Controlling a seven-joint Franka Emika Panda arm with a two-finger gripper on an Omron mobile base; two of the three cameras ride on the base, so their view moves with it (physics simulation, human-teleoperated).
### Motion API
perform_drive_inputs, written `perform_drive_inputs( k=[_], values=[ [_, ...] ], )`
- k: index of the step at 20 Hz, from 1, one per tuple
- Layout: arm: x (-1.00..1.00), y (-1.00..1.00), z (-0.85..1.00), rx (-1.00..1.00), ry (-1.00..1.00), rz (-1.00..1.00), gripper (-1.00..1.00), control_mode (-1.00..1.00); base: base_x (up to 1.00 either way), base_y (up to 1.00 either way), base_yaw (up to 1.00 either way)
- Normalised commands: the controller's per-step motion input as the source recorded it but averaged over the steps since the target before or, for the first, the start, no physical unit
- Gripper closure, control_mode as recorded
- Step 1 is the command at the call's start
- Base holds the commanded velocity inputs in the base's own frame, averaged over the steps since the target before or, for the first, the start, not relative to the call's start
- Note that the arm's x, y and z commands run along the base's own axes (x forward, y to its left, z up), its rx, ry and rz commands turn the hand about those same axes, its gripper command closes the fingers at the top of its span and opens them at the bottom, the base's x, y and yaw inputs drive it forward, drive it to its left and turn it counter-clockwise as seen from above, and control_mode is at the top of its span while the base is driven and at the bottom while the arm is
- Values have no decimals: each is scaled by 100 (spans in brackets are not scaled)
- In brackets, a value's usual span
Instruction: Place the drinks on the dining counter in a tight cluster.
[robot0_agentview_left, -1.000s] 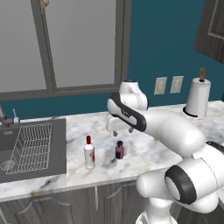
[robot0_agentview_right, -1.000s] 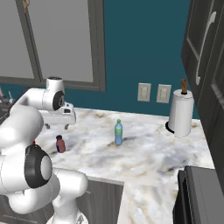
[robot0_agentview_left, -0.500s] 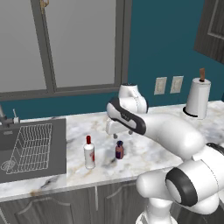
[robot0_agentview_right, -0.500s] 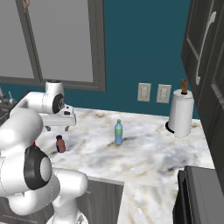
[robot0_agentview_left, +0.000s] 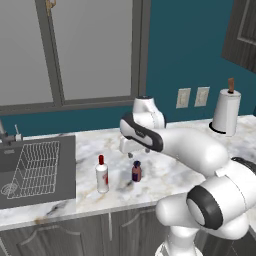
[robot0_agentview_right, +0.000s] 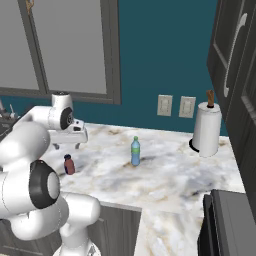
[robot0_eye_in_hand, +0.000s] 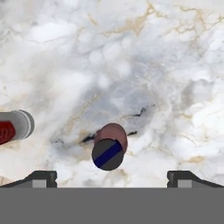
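Left base view: the marble worktop (robot0_agentview_left: 170, 172) shows two of the three drinks, and the sink (robot0_agentview_left: 35, 170) with its wire rack is set into it at the far left. No dining counter appears in these pictures, so each bottle has yet to be carried away from here. The arm (robot0_agentview_left: 185, 147) reaches across the worktop with the gripper (robot0_agentview_left: 134, 154) hanging above the short dark maroon bottle (robot0_agentview_left: 136, 171), jaws spread wide and holding nothing.

Risks, in order of consequence:
1. The arm body. It spans the worktop close to the back wall and window frame; a wide swing during lift-out could strike them. The paper towel holder (robot0_agentview_left: 224, 111) stands well apart at the right end and is less exposed.
2. The tall white bottle with red cap (robot0_agentview_left: 102, 175). It stands near the maroon bottle on the sink side. A descent offset toward it could let one finger clip and topple it.
3. The maroon bottle itself. In the hand view its cap (robot0_eye_in_hand: 107, 154) lies between the fingertips (robot0_eye_in_hand: 41, 178) but low in frame, suggesting imperfect centring; closing off-centre could push it over.

Open room: the pale blue-green bottle (robot0_agentview_right: 135, 151) stands well apart with bare marble around it. The front edge of the worktop is near the two clustered bottles.
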Motion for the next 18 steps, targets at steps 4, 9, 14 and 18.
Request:
perform_drive_inputs(
  k=[4, 9, 14, 18],
  values=[
    [10, 3, -4, 0, 0, 0, -100, -100, 0, 0, 0],
    [0, 0, -22, 0, 1, 0, -100, -100, 0, 0, 0],
    [0, 0, -33, 0, 0, 0, -100, -100, 0, 0, 0],
    [0, 0, -25, 0, 0, 0, -100, -100, 0, 0, 0]
  ],
)
